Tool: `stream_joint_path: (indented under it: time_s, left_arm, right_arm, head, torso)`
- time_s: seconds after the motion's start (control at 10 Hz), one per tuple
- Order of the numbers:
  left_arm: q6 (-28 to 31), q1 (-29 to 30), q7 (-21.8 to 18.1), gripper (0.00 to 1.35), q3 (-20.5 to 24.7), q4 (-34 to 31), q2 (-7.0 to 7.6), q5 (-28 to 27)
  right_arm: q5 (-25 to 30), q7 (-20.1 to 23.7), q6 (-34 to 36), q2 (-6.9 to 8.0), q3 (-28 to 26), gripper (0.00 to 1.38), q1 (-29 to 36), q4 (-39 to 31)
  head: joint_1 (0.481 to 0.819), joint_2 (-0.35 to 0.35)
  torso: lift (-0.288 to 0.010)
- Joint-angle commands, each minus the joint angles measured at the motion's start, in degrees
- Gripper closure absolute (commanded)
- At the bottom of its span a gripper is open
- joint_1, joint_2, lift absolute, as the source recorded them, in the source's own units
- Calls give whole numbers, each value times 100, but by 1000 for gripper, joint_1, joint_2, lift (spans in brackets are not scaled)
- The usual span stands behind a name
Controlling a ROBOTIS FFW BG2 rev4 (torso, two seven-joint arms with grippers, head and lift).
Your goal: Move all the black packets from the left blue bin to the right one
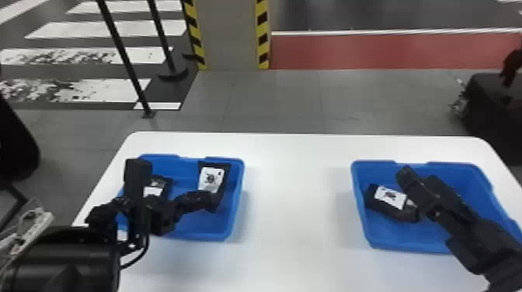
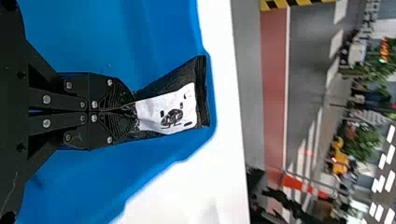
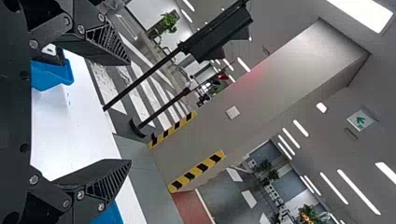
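Well, left gripper: I have my left gripper (image 2: 134, 107) closed on the near end of a flat black packet with a white printed label (image 2: 168, 109), in the left blue plastic bin (image 1: 239, 202).
Held packet: its long axis runs straight on from the fingertips, towards the bin's far wall.
Other left packet: a second dark packet with a white label (image 1: 164, 186) lies to that gripper's left, partly behind the arm.
Right blue bin (image 1: 388, 245): well off to the left gripper's right, one labelled black packet (image 1: 378, 200) inside; I judge a lift, then a sideways carry.
Right gripper (image 3: 130, 112): fingers wide apart, nothing between them, nearer the right bin.
Counter (image 1: 291, 194): smooth, white, between both bins.
Room: grey floor beyond, hazard-striped pillar (image 1: 231, 35).
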Motion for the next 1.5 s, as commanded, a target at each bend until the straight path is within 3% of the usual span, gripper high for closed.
stream_joint_path:
  time_s: [0.0,0.1,0.3,0.6,0.8,1.1,1.4]
  left_arm:
    - [54,634,-287,1213,47,-1367,8,340]
    - [349,999,-445,1213,82,-2281,8,463]
    - [405,943,-964,1213,30,-2408,26,753]
    - [644,830,-1043,1213,-331,-2408,-9,964]
    - [743,521,-1069,1213,-638,-2267,-97,964]
    - [785,-84,-1219,1213,-1148,-1677,-115,1122]
    - [743,-295,-1263,1213,-1262,-1283,-291,1157]
  right_arm:
    - [-30,113,198,5,-6,308,-39,28]
    - [-48,245,212,5,-6,302,-53,28]
    - [67,596,536,5,-15,289,-264,84]
    - [163,763,690,0,135,291,-672,422]
    - [234,798,817,0,355,288,-925,632]
    - [409,1009,943,0,715,292,-1684,1406]
    - [488,1053,943,0,838,286,-2120,1729]
  head:
    - [695,86]
    - [695,65]
    - [695,40]
    - [695,17]
    - [695,-8]
    - [695,-15]
    - [695,-23]
  torso:
    - [-110]
    - [-110]
    - [-110]
    - [-110]
    - [-110]
    - [-110]
    - [-110]
